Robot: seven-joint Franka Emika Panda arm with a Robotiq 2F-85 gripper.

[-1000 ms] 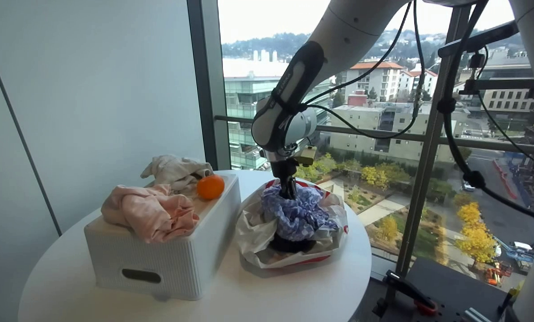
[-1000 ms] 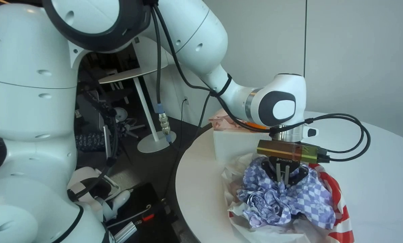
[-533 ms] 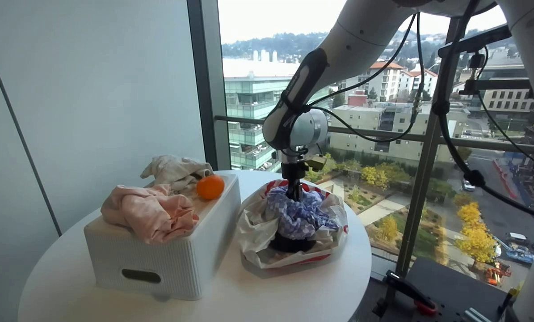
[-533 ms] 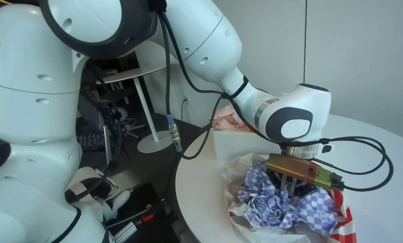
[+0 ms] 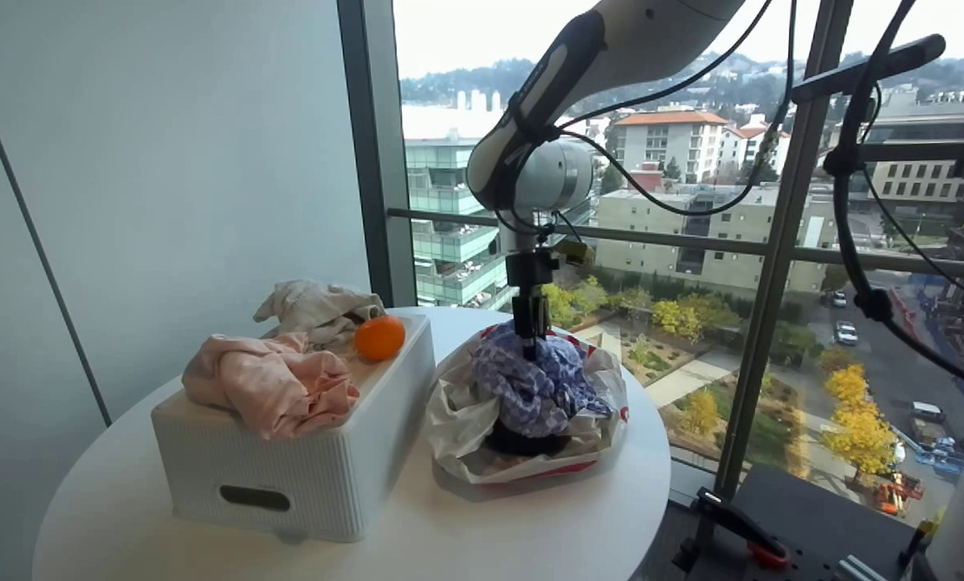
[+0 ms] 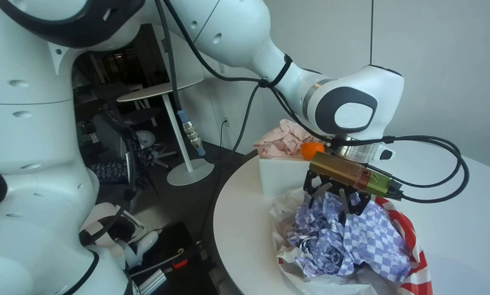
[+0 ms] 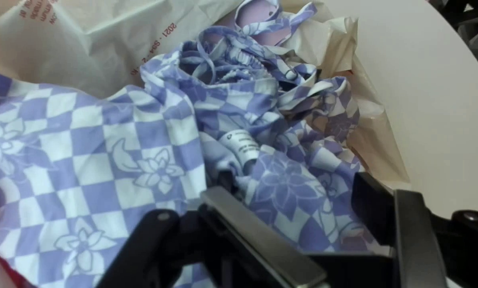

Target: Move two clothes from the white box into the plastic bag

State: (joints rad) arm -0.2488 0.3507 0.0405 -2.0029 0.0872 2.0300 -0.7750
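The purple-and-white checkered garment (image 7: 147,148) lies heaped in the plastic bag (image 5: 459,424), which spreads around it on the round table. Under its near side, the dark garment (image 5: 527,441) shows inside the bag in an exterior view. Directly over the heap, my gripper (image 7: 297,188) stands open, its fingers (image 7: 373,208) spread wide with checkered cloth loose below and between them. In an exterior view the gripper (image 6: 327,208) has its tips down at the top of the cloth; whether they touch it I cannot tell. The white box (image 5: 260,464) stands beside the bag.
On top of the white box sit a pink cloth (image 5: 272,383), a beige cloth (image 5: 320,311) and an orange item (image 5: 380,337). The round table (image 5: 578,532) has its curved edge close past the bag, with a window behind. Cables (image 6: 441,141) loop off the wrist.
Earlier my gripper was shut with its tips in the checkered garment. It dipped and tilted, then rose, and its fingers have spread apart. The garment remains in the bag.
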